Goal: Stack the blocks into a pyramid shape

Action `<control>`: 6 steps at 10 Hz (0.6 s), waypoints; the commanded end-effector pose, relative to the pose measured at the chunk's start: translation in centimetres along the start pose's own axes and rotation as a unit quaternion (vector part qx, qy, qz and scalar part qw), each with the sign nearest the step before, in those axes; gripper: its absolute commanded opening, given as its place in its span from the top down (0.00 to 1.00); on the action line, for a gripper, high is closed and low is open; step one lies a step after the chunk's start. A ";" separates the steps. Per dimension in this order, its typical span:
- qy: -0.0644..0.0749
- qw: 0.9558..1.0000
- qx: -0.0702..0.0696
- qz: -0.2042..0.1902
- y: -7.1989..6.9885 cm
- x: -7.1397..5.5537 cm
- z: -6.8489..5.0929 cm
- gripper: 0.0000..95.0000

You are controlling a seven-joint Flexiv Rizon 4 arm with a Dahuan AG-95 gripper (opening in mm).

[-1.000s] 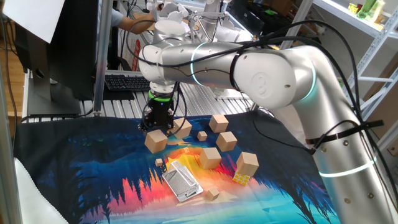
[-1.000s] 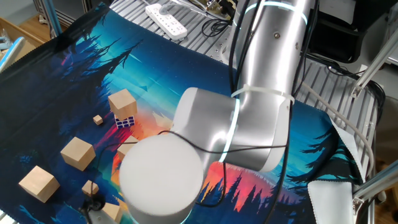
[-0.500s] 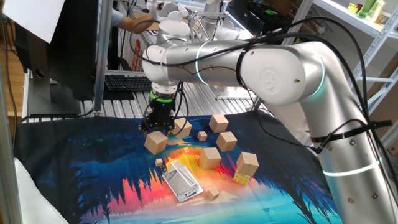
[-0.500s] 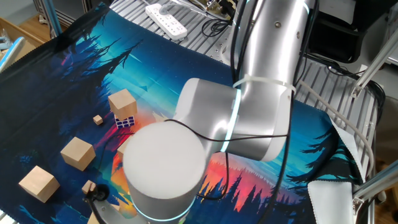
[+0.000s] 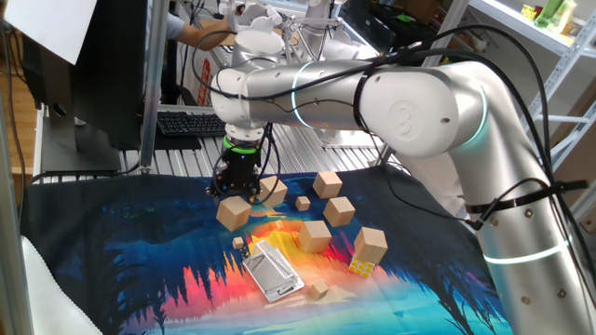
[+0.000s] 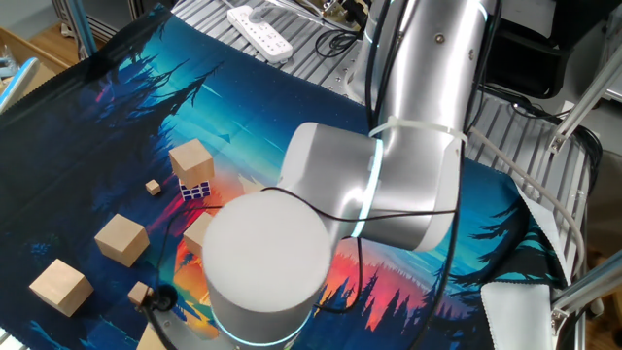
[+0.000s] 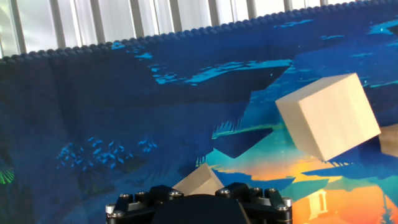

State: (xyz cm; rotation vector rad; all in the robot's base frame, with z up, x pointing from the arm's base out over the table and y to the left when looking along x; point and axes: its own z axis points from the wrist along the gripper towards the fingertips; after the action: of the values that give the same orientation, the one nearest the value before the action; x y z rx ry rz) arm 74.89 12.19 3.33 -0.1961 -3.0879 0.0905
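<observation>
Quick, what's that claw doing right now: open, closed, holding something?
Gripper: open; it points down right at a wooden block, holding nothing.

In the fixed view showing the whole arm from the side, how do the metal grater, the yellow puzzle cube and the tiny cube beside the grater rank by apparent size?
Largest to smallest:
1. metal grater
2. yellow puzzle cube, partly hidden under a wooden block
3. tiny cube

The ranking looks clear; all three lie similarly near the camera.

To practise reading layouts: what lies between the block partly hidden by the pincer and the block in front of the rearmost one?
A tiny cube, seen in one fixed view.
</observation>
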 end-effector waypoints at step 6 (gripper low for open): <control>-0.001 1.000 0.000 0.004 0.1 0.2 -0.1 0.20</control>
State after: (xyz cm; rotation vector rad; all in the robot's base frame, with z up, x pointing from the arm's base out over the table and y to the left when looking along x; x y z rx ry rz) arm 74.73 12.35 3.47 -0.2164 -3.0873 0.0949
